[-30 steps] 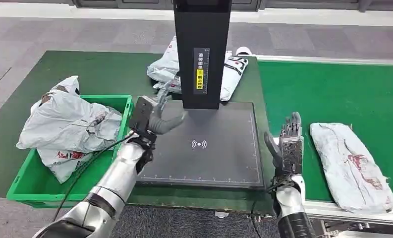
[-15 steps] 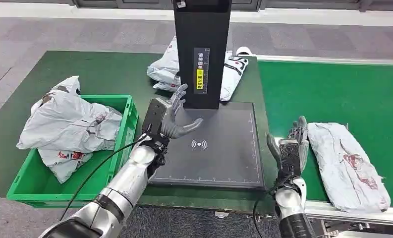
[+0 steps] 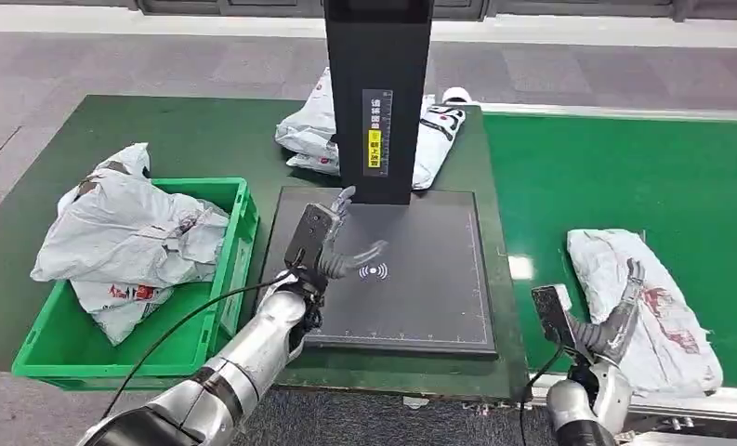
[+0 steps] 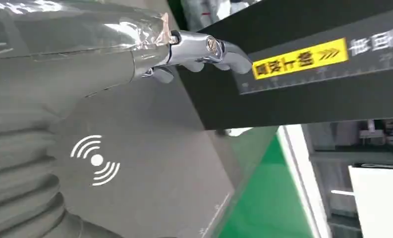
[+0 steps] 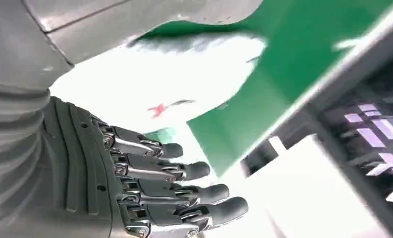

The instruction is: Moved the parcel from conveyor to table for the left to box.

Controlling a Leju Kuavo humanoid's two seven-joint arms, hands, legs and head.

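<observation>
A crumpled white parcel point(image 3: 645, 307) with red print lies on the green conveyor belt point(image 3: 625, 177) at the right. My right hand point(image 3: 613, 321) has its fingers spread and lies against the parcel's near left edge; the right wrist view shows the white parcel point(image 5: 184, 84) beyond the spread fingers point(image 5: 184, 171), and I cannot tell whether they touch it. My left hand point(image 3: 336, 243) hovers open over the black scanner pad point(image 3: 420, 297), in front of the black post point(image 3: 376, 93). Nothing is in it.
A green crate point(image 3: 48, 334) at the left holds several white parcels point(image 3: 123, 237). More white parcels point(image 3: 313, 125) lie behind the post on the green table. The conveyor's metal rim point(image 3: 680, 409) runs along the near right edge.
My right hand has dropped and swung right from beside the pad to the parcel's edge. My left hand has moved right and down over the pad. The parcel has shifted slightly left.
</observation>
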